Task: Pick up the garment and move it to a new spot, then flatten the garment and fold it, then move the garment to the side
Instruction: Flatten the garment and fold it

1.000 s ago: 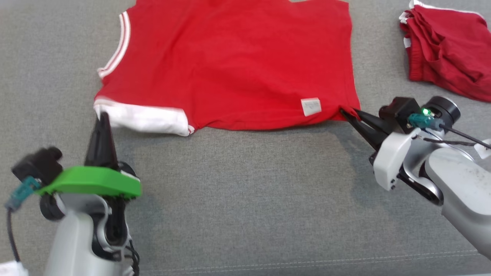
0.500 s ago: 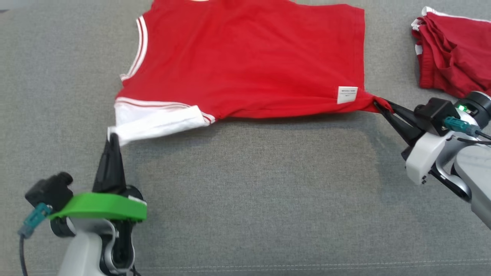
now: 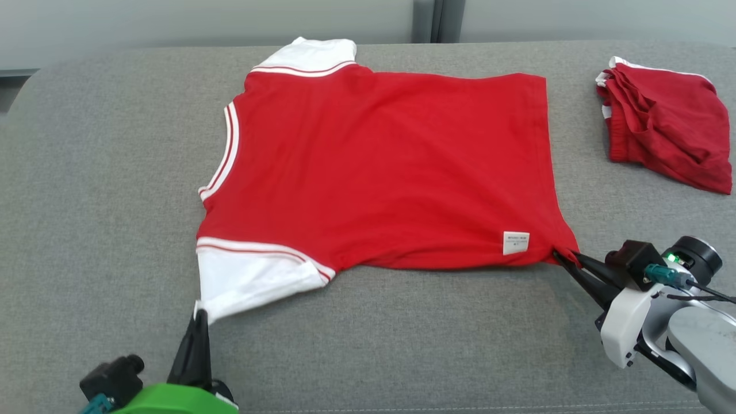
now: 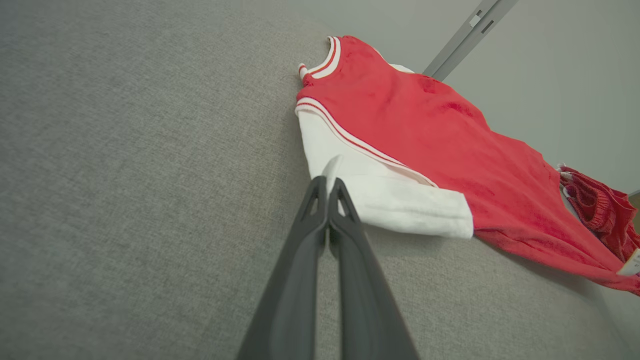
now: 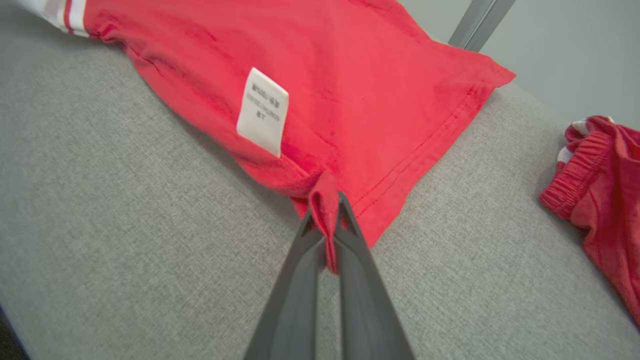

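On the grey surface (image 3: 402,345), the left pincer (image 3: 199,314) is clamped on the red garment (image 3: 379,167) at its white sleeve, the right pincer (image 3: 559,255) at its hem corner.

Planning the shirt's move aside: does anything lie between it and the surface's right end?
Yes: a crumpled red garment lies to the right of the shirt, apart from it, toward the far edge of the grey surface. Nothing visible lies on its left.
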